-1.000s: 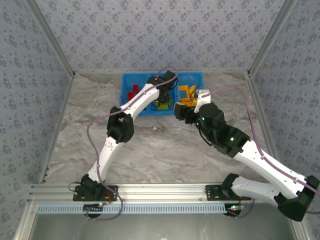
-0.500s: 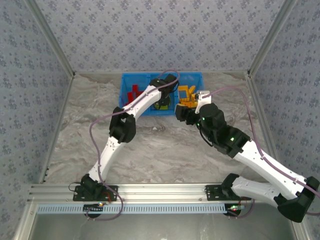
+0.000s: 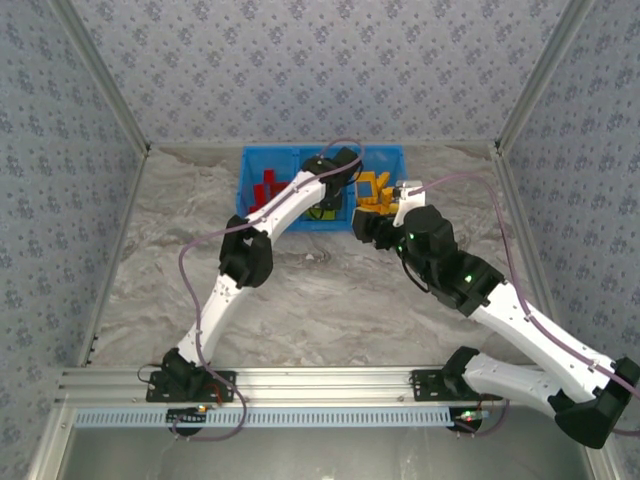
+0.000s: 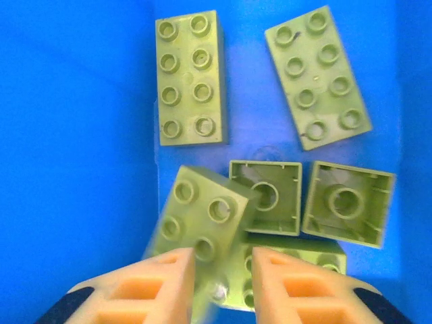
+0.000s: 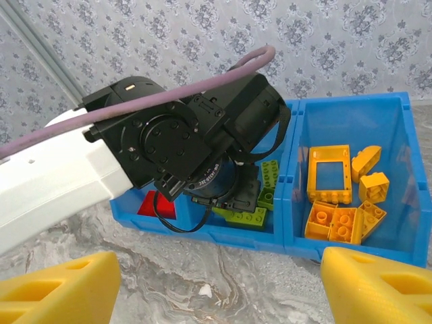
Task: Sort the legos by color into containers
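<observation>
The blue tray (image 3: 380, 152) stands at the back of the table. Red legos (image 3: 266, 187) lie in its left container and orange ones (image 3: 374, 190) in its right one. My left gripper (image 3: 326, 200) hangs over the middle container, above several lime green legos (image 4: 189, 77). Its fingers (image 4: 162, 283) stand slightly apart, open. A tilted, blurred green brick (image 4: 202, 212) lies just ahead of them, with one edge in the gap. My right gripper (image 5: 216, 283) hovers open and holds nothing, over the table in front of the tray (image 5: 270, 236).
The left arm's black wrist (image 5: 189, 142) hides much of the middle container from the right side. The orange legos (image 5: 341, 202) include an open frame and studded blocks. Patterned walls close in the marble table (image 3: 300, 290) on three sides.
The left wrist has shifted a little to the right and farther back over the middle container. The right gripper has barely moved and is still open.
</observation>
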